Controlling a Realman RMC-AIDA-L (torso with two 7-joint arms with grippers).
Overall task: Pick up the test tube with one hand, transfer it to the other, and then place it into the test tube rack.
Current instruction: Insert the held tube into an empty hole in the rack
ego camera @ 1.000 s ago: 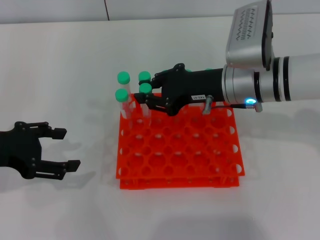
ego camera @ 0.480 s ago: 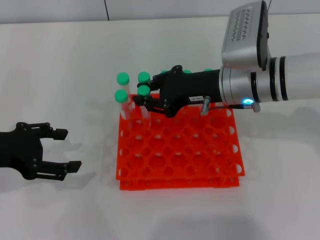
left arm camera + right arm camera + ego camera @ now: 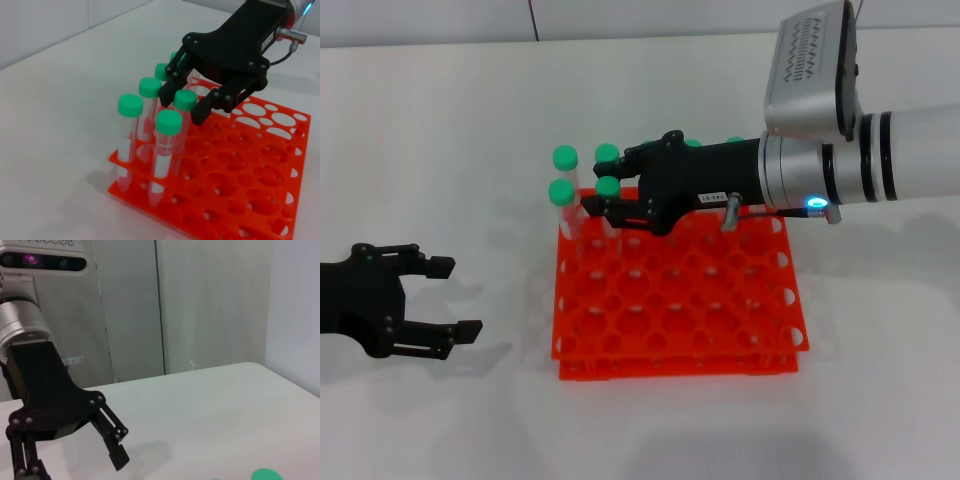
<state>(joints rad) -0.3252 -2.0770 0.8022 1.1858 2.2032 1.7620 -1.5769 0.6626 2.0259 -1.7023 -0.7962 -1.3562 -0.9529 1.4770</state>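
The test tube (image 3: 608, 187), clear with a green cap, stands in a back-left hole of the orange-red test tube rack (image 3: 775, 345). My right gripper (image 3: 607, 184), the labelled one, reaches over the rack from the right. Its fingers sit on either side of the tube's cap, slightly apart from it. The left wrist view shows the same: the tube (image 3: 184, 102) upright in the rack (image 3: 260, 167), with the right gripper (image 3: 185, 106) straddling its cap. My left gripper (image 3: 448, 297) is open and empty, low over the table left of the rack.
Several other green-capped tubes (image 3: 561, 191) stand close around it in the rack's back-left corner (image 3: 131, 106). White table lies all around. The right wrist view shows both fingers (image 3: 112, 440) of my left gripper and one green cap (image 3: 265, 474).
The right gripper moved slightly left over the rack. The tube's cap sank lower into the rack while the gripper then held still, its fingers spreading a little. The left arm has not moved.
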